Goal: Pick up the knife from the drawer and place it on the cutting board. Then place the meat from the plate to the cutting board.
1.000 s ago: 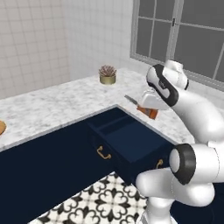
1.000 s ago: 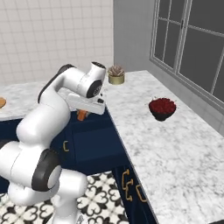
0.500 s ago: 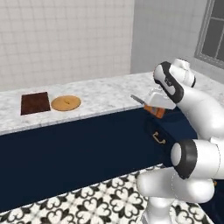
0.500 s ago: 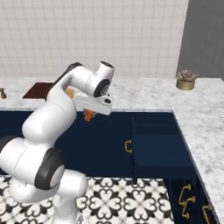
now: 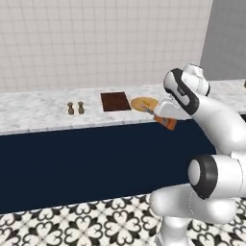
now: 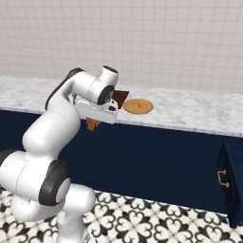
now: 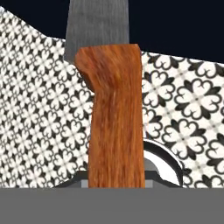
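The gripper [image 5: 165,116] is closed on the knife [image 7: 114,118], clamped around its orange handle, and holds it in the air in front of the dark blue cabinet front, near the edge of the marble counter [image 5: 43,113]. On the counter, the round orange plate [image 5: 144,103] lies nearest the knife, with the dark cutting board [image 5: 115,101] just beside it. Two small shakers [image 5: 76,108] stand further along past the board. A tiled wall [image 5: 96,43] rises behind the counter.
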Robot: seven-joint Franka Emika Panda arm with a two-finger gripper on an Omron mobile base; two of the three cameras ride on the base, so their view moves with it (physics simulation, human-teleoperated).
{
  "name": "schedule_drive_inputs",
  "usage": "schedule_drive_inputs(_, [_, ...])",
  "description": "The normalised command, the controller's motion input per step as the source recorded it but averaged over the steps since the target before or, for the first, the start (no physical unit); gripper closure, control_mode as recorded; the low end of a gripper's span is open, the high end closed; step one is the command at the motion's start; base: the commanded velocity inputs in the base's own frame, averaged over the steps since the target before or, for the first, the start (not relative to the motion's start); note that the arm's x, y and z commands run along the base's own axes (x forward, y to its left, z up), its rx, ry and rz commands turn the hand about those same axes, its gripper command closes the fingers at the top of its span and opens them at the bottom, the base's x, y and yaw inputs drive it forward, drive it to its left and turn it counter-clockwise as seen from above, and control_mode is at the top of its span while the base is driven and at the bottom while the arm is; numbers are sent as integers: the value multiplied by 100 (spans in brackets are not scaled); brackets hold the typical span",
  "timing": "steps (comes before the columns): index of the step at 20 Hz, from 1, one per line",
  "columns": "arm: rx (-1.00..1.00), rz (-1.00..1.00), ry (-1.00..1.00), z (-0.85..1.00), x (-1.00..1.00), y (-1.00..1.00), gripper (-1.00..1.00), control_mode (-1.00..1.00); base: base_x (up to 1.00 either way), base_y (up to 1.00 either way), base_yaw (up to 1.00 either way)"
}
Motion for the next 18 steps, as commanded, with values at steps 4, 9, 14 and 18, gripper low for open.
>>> schedule_drive_inputs(4, [0,0,0,0,0,0,100,100,63,79,14])
schedule_drive_inputs(9, [0,0,0,0,0,0,100,100,82,37,7])
schedule_drive_inputs(14, [0,0,0,0,0,0,100,100,76,0,7])
schedule_drive_inputs(18, [0,0,0,0,0,0,100,100,52,-26,13])
